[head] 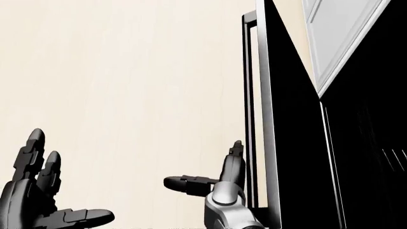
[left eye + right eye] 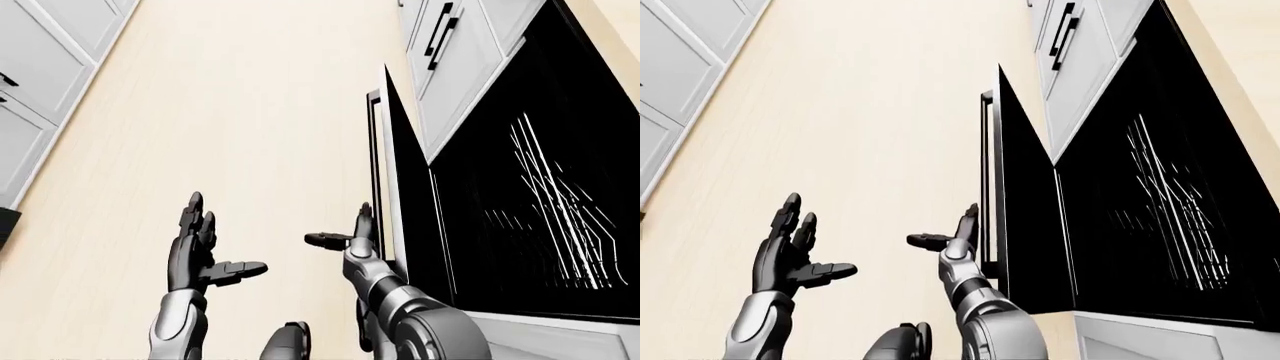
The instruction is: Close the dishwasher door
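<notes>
My right robot hand [image 2: 352,240], fingers spread flat and holding nothing, stands against the outer face of the half-open dishwasher door [image 2: 408,217] to push it; left robot hand [image 2: 200,251] hovers wide, idle.

A pale cream floor [image 2: 250,112] with a faint wood grain fills most of each view, evenly lit and without strong shadows. In the left-eye view, light grey panelled cabinet doors [image 2: 45,67] line the left edge, one with a small dark pull. At the upper right, more grey cabinet fronts [image 2: 455,52] carry two black bar handles [image 2: 440,34] set close together
</notes>
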Robot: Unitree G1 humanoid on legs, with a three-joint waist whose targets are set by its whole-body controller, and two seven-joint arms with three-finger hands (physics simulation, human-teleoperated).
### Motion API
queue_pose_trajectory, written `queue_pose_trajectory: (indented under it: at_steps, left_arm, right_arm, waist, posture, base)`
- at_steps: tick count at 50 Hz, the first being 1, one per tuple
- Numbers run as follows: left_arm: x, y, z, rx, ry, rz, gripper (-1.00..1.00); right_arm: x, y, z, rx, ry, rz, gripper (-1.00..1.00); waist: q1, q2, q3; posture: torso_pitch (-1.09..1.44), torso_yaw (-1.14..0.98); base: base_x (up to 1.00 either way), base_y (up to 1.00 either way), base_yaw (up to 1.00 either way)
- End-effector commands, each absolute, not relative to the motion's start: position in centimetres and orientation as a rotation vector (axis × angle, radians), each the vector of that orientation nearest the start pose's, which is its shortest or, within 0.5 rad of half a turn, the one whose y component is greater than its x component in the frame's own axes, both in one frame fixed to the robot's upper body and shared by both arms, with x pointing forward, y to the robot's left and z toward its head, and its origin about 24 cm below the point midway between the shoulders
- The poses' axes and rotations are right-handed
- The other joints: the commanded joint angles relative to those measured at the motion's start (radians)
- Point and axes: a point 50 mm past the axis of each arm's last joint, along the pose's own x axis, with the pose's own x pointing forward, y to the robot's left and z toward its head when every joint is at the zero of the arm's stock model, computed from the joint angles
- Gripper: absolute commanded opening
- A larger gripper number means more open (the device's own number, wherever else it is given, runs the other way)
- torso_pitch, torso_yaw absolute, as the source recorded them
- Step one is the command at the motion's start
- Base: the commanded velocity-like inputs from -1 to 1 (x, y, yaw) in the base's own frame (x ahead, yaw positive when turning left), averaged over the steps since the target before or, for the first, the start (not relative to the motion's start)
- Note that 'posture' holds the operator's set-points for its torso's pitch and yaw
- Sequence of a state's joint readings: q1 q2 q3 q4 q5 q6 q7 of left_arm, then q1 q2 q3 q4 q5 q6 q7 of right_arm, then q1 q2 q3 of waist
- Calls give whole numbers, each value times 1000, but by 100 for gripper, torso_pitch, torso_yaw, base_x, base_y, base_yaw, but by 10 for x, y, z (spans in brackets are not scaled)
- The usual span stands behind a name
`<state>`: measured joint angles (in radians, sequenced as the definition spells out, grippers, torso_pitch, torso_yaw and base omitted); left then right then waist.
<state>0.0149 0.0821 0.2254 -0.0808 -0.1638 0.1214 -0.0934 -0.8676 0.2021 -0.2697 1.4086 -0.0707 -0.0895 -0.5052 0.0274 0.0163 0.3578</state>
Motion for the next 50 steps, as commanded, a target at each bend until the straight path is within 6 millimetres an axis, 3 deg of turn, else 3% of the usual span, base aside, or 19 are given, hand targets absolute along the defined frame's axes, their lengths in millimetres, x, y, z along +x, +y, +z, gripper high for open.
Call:
queue_pose_trajectory:
  at_steps: [1, 50]
  left_arm:
    - [247, 216, 65, -68, -50, 120, 100]
    - [247, 216, 65, -69, -51, 122, 100]
  right_arm:
    - [348, -68, 10, 0, 455, -323, 100]
    - [352, -89, 18, 46, 405, -521, 100]
  waist:
    - [-8, 3, -35]
    - [7, 21, -22]
  posture:
    - [57, 0]
    - [57, 0]
  base:
    - [0, 0, 0]
    - [0, 0, 0]
